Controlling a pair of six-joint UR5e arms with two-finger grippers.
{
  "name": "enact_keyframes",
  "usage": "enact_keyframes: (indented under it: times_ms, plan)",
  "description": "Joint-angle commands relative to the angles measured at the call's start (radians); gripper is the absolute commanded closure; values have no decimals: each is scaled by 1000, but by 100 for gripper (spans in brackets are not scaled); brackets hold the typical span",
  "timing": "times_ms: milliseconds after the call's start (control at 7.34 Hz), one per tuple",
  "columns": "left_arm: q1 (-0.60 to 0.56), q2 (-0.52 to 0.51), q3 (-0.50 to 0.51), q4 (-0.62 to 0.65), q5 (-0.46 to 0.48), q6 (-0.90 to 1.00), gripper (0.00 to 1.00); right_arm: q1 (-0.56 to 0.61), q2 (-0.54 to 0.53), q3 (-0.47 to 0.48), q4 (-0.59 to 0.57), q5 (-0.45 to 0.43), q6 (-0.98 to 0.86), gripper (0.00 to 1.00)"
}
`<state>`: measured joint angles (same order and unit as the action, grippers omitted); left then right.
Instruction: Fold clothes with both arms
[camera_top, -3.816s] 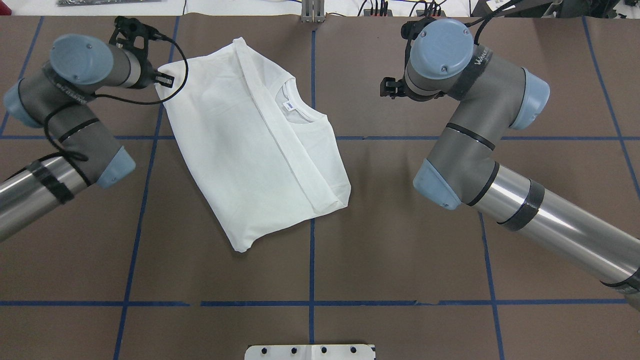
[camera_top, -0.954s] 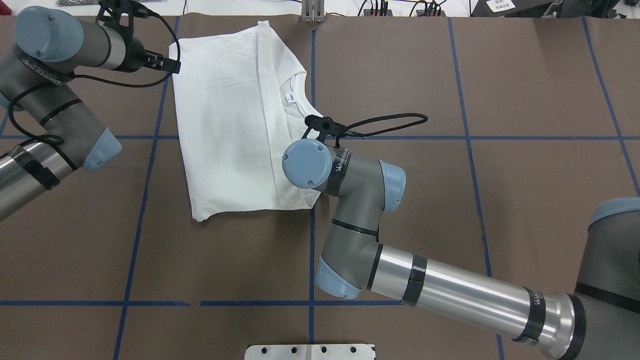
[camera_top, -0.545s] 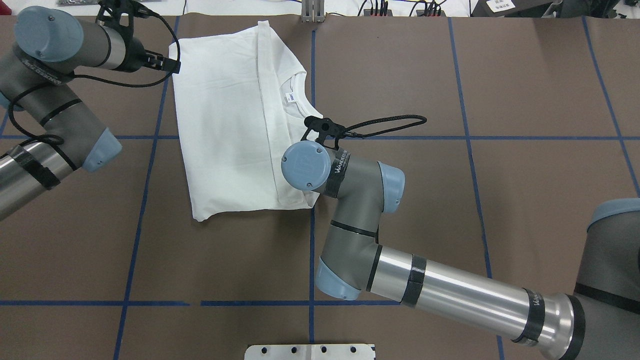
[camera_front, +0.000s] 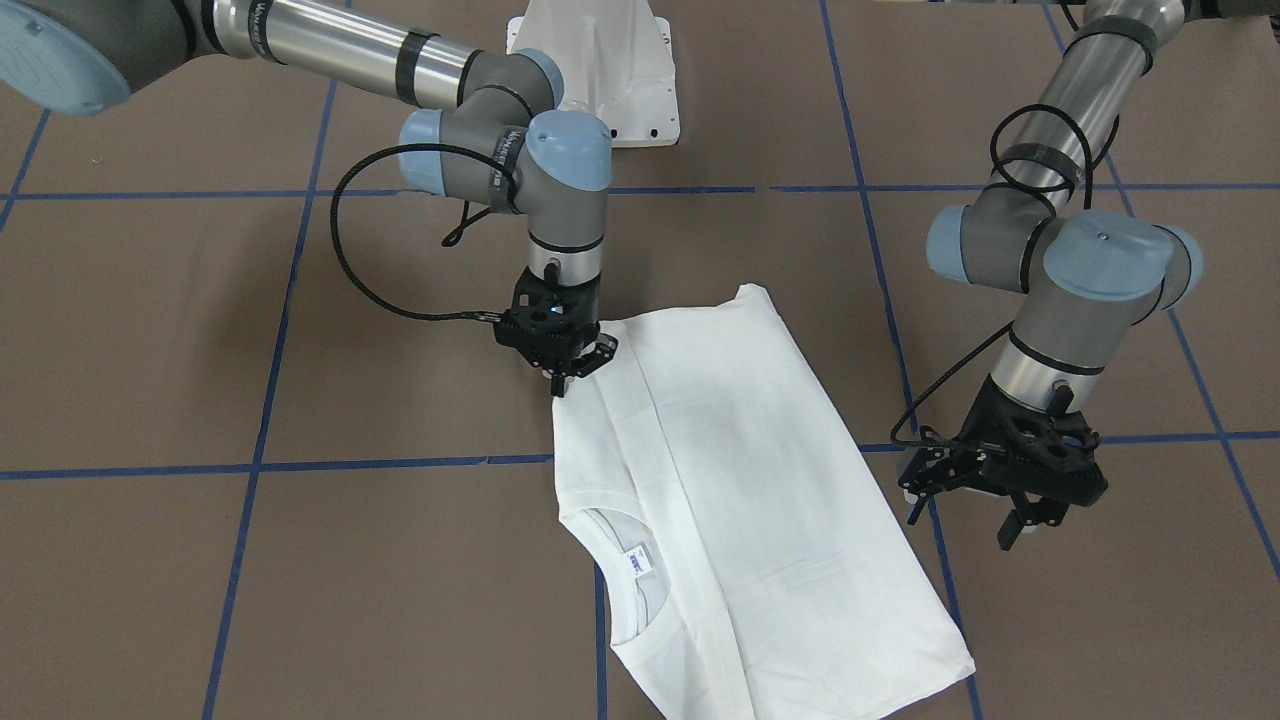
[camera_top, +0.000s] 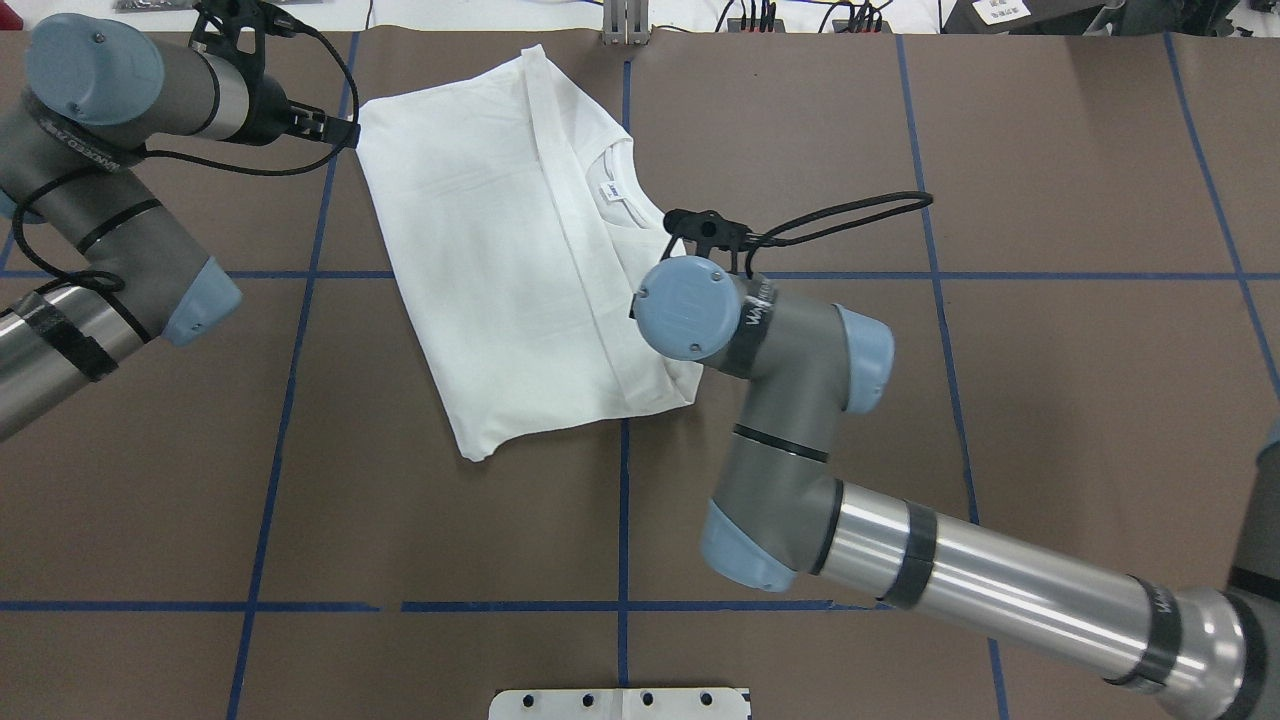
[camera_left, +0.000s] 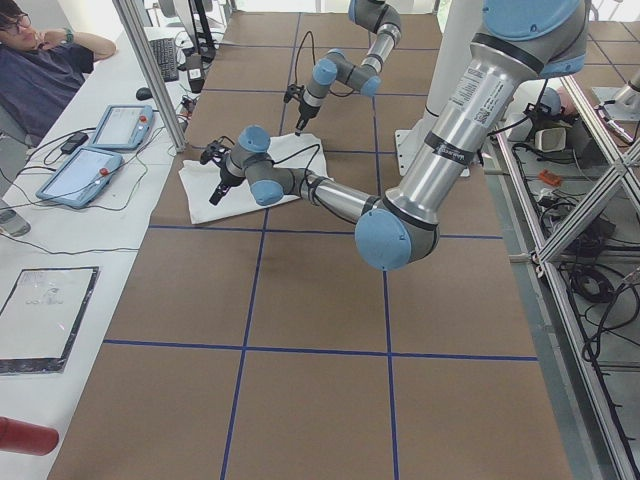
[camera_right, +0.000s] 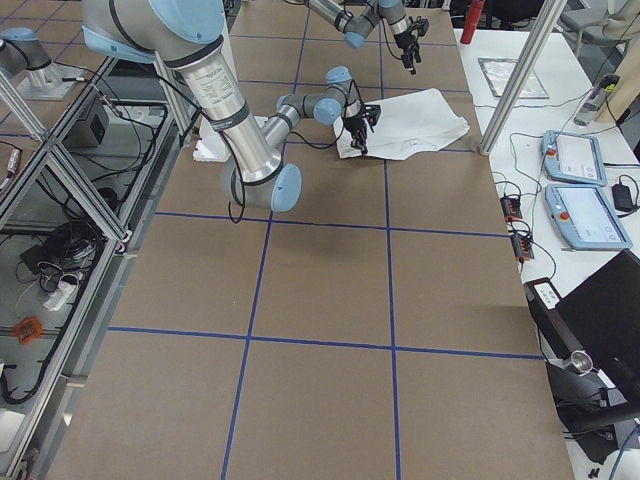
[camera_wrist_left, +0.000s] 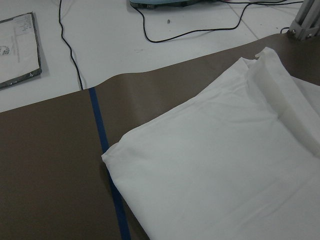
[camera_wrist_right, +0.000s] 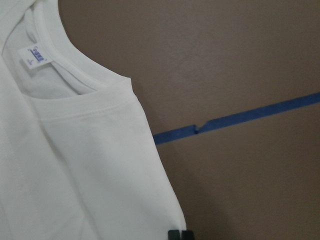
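Observation:
The white shirt (camera_top: 500, 250) lies folded on the brown table, collar and neck label (camera_top: 611, 190) facing up on its right half. My right gripper (camera_front: 560, 385) points down at a tilt at the near right corner of the shirt (camera_front: 740, 480). In the right wrist view its fingertips (camera_wrist_right: 179, 235) are pressed together on the edge of the shirt (camera_wrist_right: 75, 165). In the overhead view that gripper is hidden under its own wrist. My left gripper (camera_front: 1025, 520) hovers open just off the shirt's far left corner (camera_wrist_left: 107, 157), which lies free on the table.
Blue tape lines cross the table. The white pedestal (camera_top: 620, 703) stands at the near edge. A metal post (camera_top: 622, 20) stands at the far edge. Beyond it, a white side table holds tablets (camera_left: 85, 170) and cables, and a person (camera_left: 40, 70) sits there.
My right gripper has moved right with the shirt's near right corner, so the shirt has swung from square to slanted. The far left corner slid slightly away from my still left gripper.

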<state>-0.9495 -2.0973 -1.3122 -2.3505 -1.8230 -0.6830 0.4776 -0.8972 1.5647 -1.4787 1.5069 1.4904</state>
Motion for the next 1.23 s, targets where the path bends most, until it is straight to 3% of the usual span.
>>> enact_keyframes:
  times_ms: [0,136,273,545,681,818,1090]
  plan:
    - [0,0,-1,0,-2,-1,0,-41,-256,337,-85,-19,0,100]
    - [2,0,-1,0,-2,0,0,-118,-267,430,-209,-75,33,100]
    - [2,0,-1,0,-2,0,0,-187,-256,442,-244,-112,138,100]
    - [3,0,-2,0,-2,-1,0,-243,-253,440,-247,-160,157,100]
    - [5,0,-2,0,-2,-1,0,-244,-252,442,-247,-162,157,34]
    - [5,0,-5,2,-2,-1,0,-235,-249,442,-247,-159,142,0]
    - [6,5,-22,5,-4,-1,0,-110,-175,401,-252,-105,-5,0]
